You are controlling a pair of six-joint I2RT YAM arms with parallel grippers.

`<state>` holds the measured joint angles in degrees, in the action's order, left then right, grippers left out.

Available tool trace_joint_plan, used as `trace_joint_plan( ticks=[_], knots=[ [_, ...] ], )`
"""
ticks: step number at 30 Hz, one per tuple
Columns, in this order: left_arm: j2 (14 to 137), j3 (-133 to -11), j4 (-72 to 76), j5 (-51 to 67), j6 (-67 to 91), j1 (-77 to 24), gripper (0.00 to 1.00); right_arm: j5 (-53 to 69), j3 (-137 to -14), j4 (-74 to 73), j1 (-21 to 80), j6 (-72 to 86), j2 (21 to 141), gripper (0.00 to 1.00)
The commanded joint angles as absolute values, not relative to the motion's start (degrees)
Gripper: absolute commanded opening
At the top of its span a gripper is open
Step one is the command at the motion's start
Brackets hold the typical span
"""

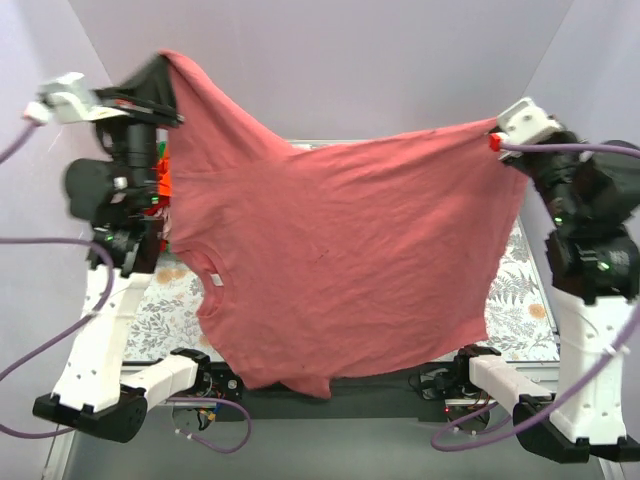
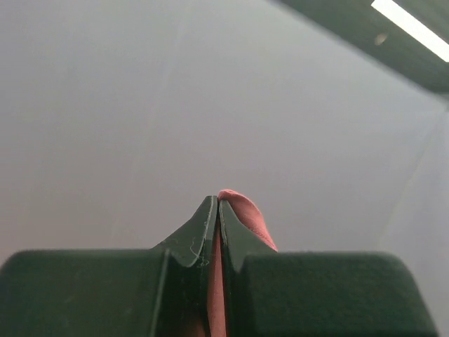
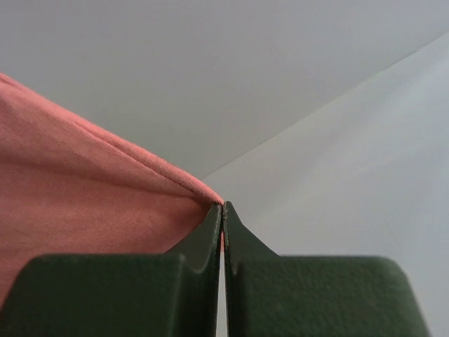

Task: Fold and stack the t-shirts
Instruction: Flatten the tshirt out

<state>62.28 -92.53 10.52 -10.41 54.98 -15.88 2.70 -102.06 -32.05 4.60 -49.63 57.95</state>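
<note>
Starting at the near edge in the top view: both arm bases sit at the table front, left arm (image 1: 100, 350) and right arm (image 1: 590, 330) rising up either side. Between them hangs the dusty-rose t-shirt (image 1: 340, 260), spread wide in the air like a curtain, its lowest fold dropping over the near table edge between the bases. White neck tag (image 1: 215, 283) shows at the collar, which faces the left arm. Floral table covering (image 1: 522, 290) is visible only at both sides of the shirt; the middle is hidden behind it. A bit of coloured cloth (image 1: 163, 172) in red, orange and green peeks out just behind the left arm, mostly hidden, so its shape is not readable. Higher and farther back, the left gripper (image 1: 163, 75) is clenched on the shirt's upper left corner, held higher than the right side. Left wrist view confirms this: the left gripper (image 2: 215, 205) has its jaws pressed together with a sliver of pink fabric (image 2: 242, 214) pinched between them and poking past the tips. The right gripper (image 1: 495, 138) grasps the opposite corner; in its wrist view (image 3: 222, 208) the jaws meet on the hem, and the shirt (image 3: 91, 203) stretches taut away to the left. Plain pale walls stand behind.
</note>
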Motion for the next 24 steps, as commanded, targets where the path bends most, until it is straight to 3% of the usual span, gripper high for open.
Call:
trace_joint_plan(
  ticks=[1, 9, 24],
  knots=[
    [62.3, -80.7, 11.7, -14.0, 54.5, -16.0, 0.00, 2.2, -90.2, -26.3, 4.4, -49.3, 57.5, 0.01],
    [66.0, -54.9, 22.7, -16.6, 55.4, -15.9, 0.00, 6.4, -70.1, -15.3, 4.0, -45.0, 62.6, 0.01],
    [89.0, -55.8, 28.8, -13.4, 57.0, -12.0, 0.00, 6.3, -67.4, -4.8, 4.1, -42.5, 80.0, 0.01]
  ],
)
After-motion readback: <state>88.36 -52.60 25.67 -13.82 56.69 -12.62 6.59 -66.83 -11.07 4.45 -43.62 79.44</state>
